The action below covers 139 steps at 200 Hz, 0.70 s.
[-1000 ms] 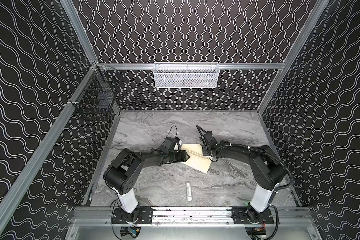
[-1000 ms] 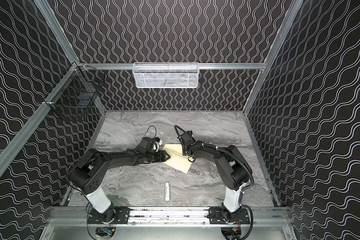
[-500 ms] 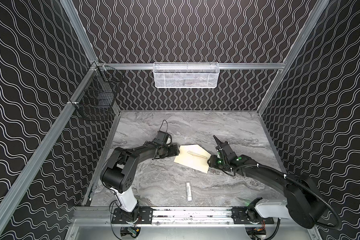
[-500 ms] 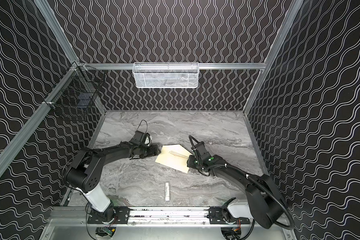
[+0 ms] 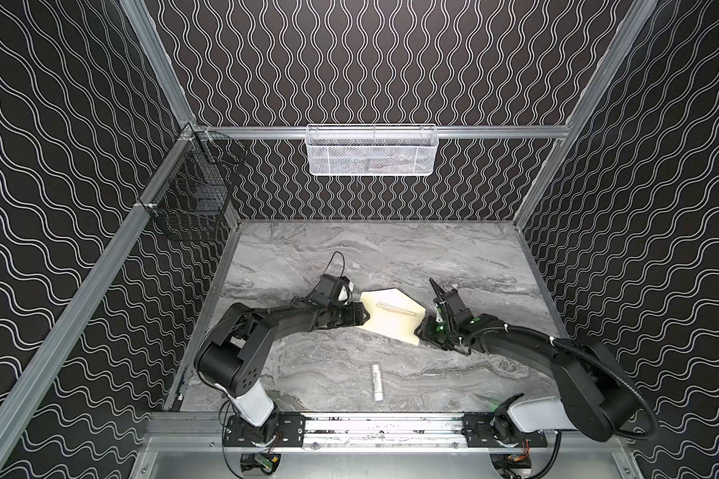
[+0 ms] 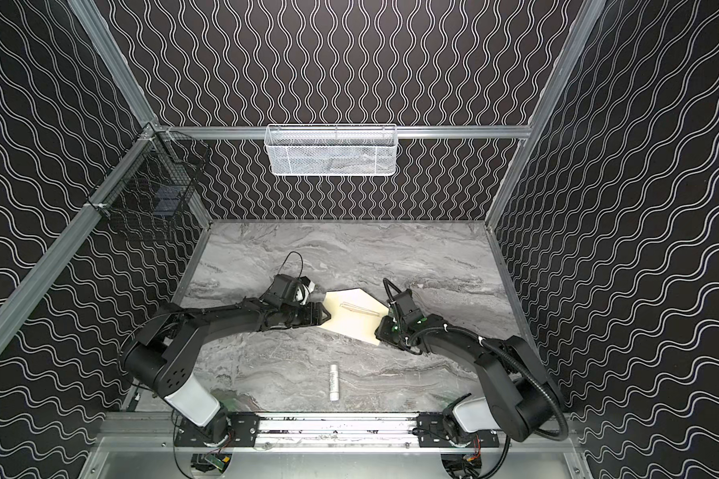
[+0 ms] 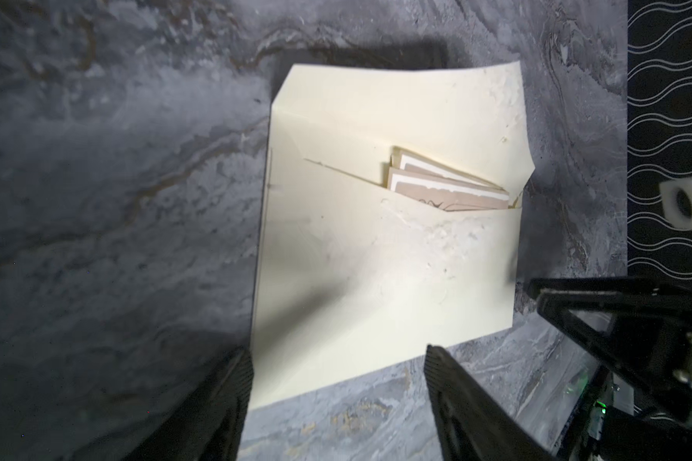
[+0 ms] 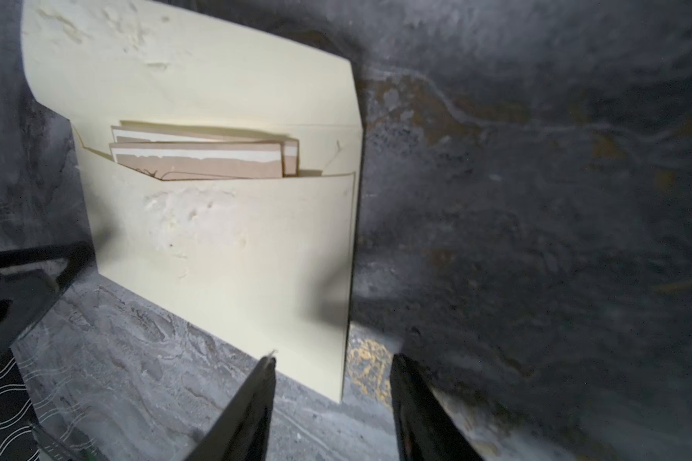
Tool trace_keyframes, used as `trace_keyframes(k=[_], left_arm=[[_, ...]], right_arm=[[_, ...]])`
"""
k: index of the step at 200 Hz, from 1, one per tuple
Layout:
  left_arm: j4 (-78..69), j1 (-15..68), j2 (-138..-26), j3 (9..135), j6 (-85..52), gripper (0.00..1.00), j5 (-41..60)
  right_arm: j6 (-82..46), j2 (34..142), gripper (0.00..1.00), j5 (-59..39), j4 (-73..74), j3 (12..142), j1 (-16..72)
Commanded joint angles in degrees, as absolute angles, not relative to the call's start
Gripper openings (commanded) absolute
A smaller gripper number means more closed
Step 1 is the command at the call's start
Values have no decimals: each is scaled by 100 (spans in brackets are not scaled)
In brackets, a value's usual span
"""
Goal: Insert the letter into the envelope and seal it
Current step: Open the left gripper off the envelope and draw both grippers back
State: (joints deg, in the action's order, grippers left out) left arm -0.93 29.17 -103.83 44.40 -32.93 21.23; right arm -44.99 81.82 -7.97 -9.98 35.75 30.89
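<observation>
Left gripper (image 7: 336, 353) released at one envelope (image 7: 376, 271) end, right gripper (image 8: 332, 359) released at other; letter (image 7: 452, 195) tucked inside.

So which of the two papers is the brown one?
The letter, tucked inside with only its top edge peeking out. The envelope around it is pale cream, with its flap open.

Folded letter (image 8: 200, 161) pokes from the open-flapped envelope (image 8: 232, 247) on the table (image 8: 536, 199); right end effector (image 8: 332, 375) spread at its corner.
</observation>
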Motion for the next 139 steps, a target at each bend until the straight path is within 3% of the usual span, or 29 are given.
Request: trace_keyframes(k=[1, 139], left_arm=[[221, 2966, -10264, 4305, -3429, 73, 2136], [70, 3331, -10065, 4159, -3720, 69, 1995]], right_arm=[[-4268, 8367, 48, -645, -786, 3678, 3067], [-3391, 9370, 46, 92, -983, 4478, 2906]])
